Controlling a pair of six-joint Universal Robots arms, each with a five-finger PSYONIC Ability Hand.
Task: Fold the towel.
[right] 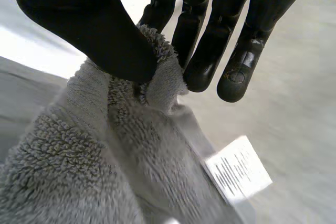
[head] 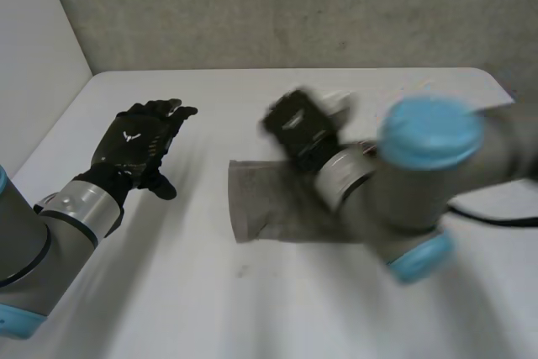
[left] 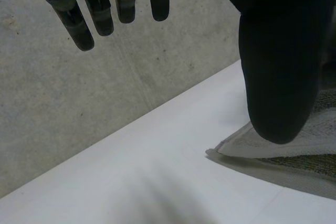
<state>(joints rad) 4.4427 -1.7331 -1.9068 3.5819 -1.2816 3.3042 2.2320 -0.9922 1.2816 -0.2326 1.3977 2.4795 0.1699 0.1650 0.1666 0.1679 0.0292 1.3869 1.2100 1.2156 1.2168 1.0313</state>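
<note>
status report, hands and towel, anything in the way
Left hand open, hovering beside the towel, off it. Right hand pinching a towel edge, thumb against fingers. Towel lies on the table; nothing seen blocking it.

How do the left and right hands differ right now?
The left hand is open, fingers straight; the right hand pinches the towel between thumb and fingers. The left hand hangs over bare table, apart from the towel; the right hand is at the towel's edge. Both are black.

a white table point(head: 210, 308) stands against a grey wall point(head: 252, 6).
</note>
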